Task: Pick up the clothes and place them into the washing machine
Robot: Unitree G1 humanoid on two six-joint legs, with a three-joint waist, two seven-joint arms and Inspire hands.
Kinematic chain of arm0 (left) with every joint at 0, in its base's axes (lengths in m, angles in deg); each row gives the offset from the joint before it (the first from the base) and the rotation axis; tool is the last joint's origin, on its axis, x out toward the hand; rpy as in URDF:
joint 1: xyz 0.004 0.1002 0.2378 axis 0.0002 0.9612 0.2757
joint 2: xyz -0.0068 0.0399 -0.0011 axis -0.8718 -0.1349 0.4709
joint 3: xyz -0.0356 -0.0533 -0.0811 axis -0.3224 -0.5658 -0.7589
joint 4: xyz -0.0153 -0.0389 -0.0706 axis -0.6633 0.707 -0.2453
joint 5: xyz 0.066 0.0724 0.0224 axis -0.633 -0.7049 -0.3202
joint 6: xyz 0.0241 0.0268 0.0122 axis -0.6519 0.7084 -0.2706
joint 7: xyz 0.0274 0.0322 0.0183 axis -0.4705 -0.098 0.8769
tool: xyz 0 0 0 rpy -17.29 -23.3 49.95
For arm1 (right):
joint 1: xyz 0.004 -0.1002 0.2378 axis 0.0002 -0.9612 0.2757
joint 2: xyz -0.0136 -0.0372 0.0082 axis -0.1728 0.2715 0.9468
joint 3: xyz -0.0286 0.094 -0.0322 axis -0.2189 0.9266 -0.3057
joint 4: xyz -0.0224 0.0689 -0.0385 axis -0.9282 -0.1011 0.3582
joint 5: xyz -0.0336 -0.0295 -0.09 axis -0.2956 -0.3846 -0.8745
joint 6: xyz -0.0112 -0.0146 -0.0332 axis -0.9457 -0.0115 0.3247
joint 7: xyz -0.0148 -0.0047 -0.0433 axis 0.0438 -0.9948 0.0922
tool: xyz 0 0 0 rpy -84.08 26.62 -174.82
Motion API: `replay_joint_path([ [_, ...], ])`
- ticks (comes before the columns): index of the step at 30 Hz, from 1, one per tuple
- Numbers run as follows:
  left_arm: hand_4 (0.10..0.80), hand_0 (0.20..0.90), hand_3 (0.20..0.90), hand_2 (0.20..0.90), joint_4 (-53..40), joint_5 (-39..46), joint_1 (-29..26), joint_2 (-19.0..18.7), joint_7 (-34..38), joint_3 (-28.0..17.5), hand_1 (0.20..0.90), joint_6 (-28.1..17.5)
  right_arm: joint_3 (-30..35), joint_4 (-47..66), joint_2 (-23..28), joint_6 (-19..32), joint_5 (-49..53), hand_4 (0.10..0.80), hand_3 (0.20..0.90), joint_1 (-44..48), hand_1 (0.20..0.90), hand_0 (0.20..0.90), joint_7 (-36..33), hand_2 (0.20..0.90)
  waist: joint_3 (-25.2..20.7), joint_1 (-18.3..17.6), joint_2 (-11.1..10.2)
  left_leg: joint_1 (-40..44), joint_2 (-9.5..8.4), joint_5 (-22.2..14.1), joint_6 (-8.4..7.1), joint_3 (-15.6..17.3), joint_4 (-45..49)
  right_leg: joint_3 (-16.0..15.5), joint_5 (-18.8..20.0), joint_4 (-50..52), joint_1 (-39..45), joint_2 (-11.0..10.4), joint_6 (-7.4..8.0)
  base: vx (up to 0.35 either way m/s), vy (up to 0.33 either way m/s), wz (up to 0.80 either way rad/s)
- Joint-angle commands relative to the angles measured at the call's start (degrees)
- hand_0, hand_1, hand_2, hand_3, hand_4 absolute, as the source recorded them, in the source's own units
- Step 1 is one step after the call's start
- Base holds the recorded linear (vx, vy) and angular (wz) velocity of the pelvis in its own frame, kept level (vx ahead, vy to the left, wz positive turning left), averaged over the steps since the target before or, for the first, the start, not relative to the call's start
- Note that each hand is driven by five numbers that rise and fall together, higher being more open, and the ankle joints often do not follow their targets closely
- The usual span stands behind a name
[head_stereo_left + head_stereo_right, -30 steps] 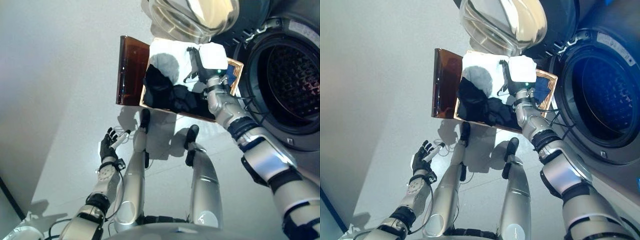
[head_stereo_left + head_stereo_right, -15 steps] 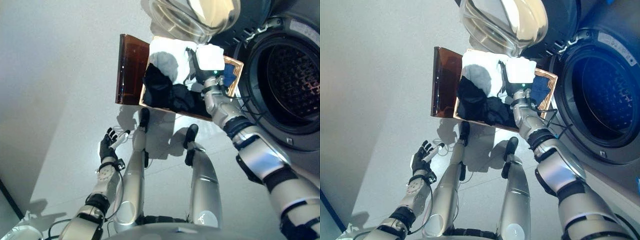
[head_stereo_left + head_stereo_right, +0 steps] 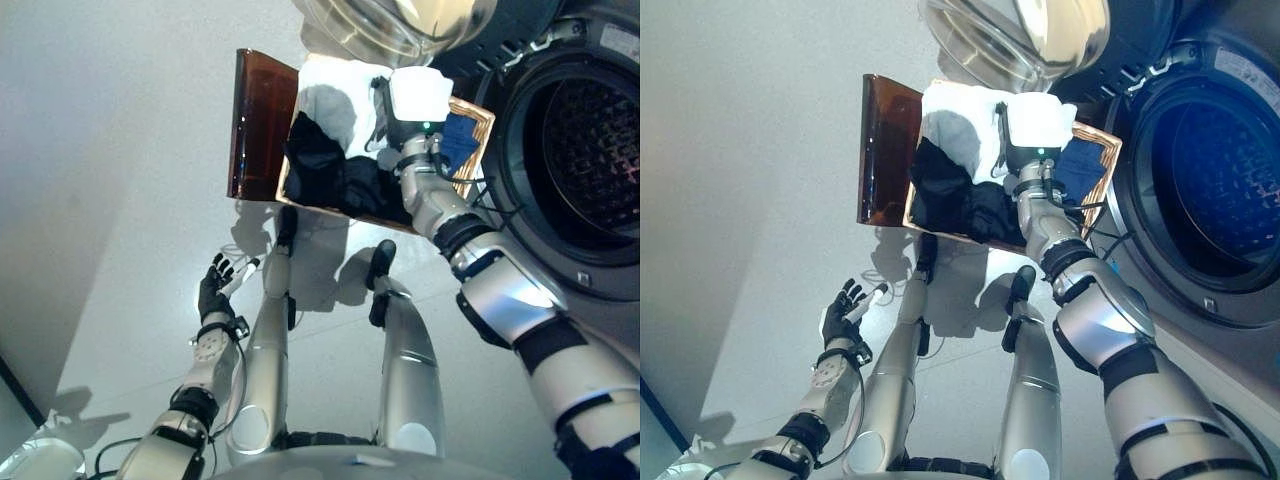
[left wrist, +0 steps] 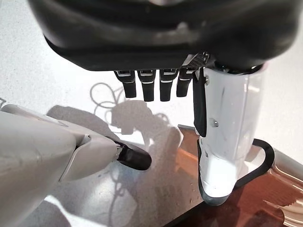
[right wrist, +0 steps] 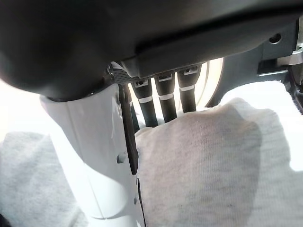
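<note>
The right hand (image 3: 400,120) reaches into a woven wicker laundry basket (image 3: 478,140) and hangs just over a white knitted garment (image 3: 958,120) heaped in it. In the right wrist view its dark fingers (image 5: 166,97) run out straight and relaxed, their tips at the edge of the pale grey-white cloth, with the white-covered thumb (image 5: 102,165) beside them; nothing is curled round the fabric, so the hand is open and the cloth lies loose under it. Whether the fingertips actually press on the garment cannot be told. Just beside the hand, on the side toward the robot's left, a crumpled black garment (image 3: 330,175) lies in the basket against the white one; on the other side a blue cloth (image 3: 458,140) shows against the basket wall. Beyond the blue cloth stands the dark grey front-loading washing machine (image 3: 590,150), its drum mouth open, its round glass door (image 3: 400,20) swung out above the hand. A brown translucent plastic panel (image 3: 260,125) stands at the far side of the basket from the machine.

The left hand (image 3: 215,290) hangs low over the pale floor (image 3: 120,200), well apart from the basket, fingers straight and holding nothing
</note>
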Motion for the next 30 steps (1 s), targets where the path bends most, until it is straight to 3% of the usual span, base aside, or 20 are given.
replay_joint_path([
  [1, 0.8, 0.9, 0.9, 0.9, -1.42, 0.42, 0.1, -4.3, 2.09, 0.59, 0.9, -2.49, -0.55, 0.15, 0.43, -0.12, 0.03, 0.8, 0.9, 5.85, 0.9, 0.9, 0.23, 0.9, 0.37, 3.42, -2.91, 0.24, -1.31, -3.74, -4.61, -0.33, 1.15, 4.96, 12.96, -20.56, 6.38, -3.41, 4.55, 0.0, 0.0, 0.0],
  [6, 0.8, 0.9, 0.9, 0.9, -3.49, 1.37, 0.76, -5.04, 1.67, 0.66, 0.9, -2.78, -0.99, -1.94, 0.69, -0.26, 0.46, 0.8, 0.9, 7.0, 0.9, 0.9, 0.64, 0.9, 0.37, 3.8, -2.68, -1.55, -1.35, -3.72, -4.62, -0.62, 2.0, 5.11, 12.73, -19.82, 4.74, -3.36, 4.38, -0.022, 0.001, -0.02],
  [17, 0.8, 0.9, 0.9, 0.9, -14.07, 3.17, 1.9, -6.68, 1.34, 1.24, 0.9, -3.42, -4.11, -8.15, 1.82, -1.12, -0.44, 0.8, 0.9, 11.47, 0.9, 0.9, 2.87, 0.9, 0.37, 5.52, -0.02, -6.77, -1.71, -2.08, -4.7, -1.71, 0.18, 4.54, 11.29, -16.74, -2.32, -3.11, 4.34, -0.011, 0.011, 0.07],
  [30, 0.8, 0.9, 0.9, 0.9, -17.23, 3.68, 1.22, -7.17, 1.47, 0.85, 0.9, -3.7, -4.61, -12.01, 2.54, -0.53, 2.51, 0.8, 0.9, 16.36, 0.9, 0.9, 3.33, 0.9, 0.37, 7.74, 2.02, -11.3, -2.81, -1.39, -4.53, -2.75, 0.55, 4.37, 9.05, -11.42, -8.04, -3.88, 4.22, -0.009, 0.012, 0.11],
])
